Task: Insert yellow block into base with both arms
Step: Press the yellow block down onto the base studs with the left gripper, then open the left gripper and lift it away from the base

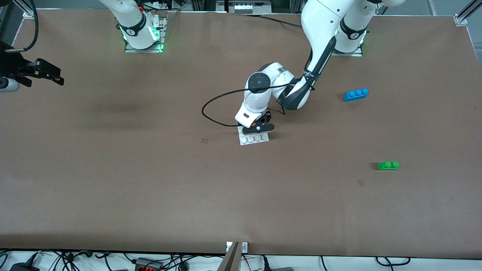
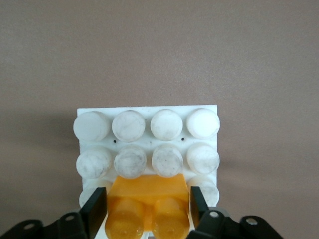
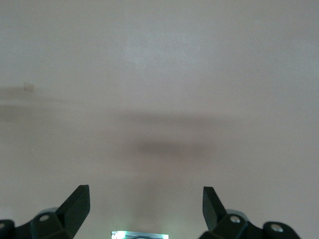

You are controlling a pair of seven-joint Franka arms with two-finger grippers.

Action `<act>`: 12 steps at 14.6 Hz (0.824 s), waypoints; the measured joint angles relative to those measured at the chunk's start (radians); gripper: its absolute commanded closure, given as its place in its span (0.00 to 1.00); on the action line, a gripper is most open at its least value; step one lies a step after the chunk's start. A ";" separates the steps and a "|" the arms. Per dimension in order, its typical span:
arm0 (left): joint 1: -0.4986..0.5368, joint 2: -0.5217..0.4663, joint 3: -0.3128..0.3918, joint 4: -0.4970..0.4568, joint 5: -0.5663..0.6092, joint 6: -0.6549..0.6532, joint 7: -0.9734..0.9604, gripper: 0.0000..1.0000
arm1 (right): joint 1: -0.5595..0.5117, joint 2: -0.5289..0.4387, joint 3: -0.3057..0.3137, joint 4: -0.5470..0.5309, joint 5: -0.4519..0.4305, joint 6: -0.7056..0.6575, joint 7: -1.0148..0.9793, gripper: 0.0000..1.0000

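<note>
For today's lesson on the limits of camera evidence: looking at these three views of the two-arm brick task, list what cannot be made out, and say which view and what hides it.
- Front view: the yellow block is hidden under the left gripper, which also covers much of the base.
- Left wrist view: the block's lower end is cut off by the picture's edge, so whether it is fully seated cannot be told.
- Right wrist view: the right gripper sees only bare table; no bricks show.
</note>
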 measured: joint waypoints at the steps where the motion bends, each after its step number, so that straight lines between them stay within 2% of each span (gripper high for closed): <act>1: 0.004 -0.009 0.001 0.002 0.000 -0.009 -0.004 0.00 | 0.000 0.000 0.000 0.000 0.000 0.000 0.000 0.00; 7: 0.106 -0.145 0.001 0.017 0.000 -0.166 -0.007 0.00 | 0.000 0.000 0.000 0.000 0.000 0.000 0.000 0.00; 12: 0.243 -0.228 0.002 0.017 0.000 -0.259 0.020 0.00 | 0.000 0.000 -0.001 0.000 0.000 0.000 0.000 0.00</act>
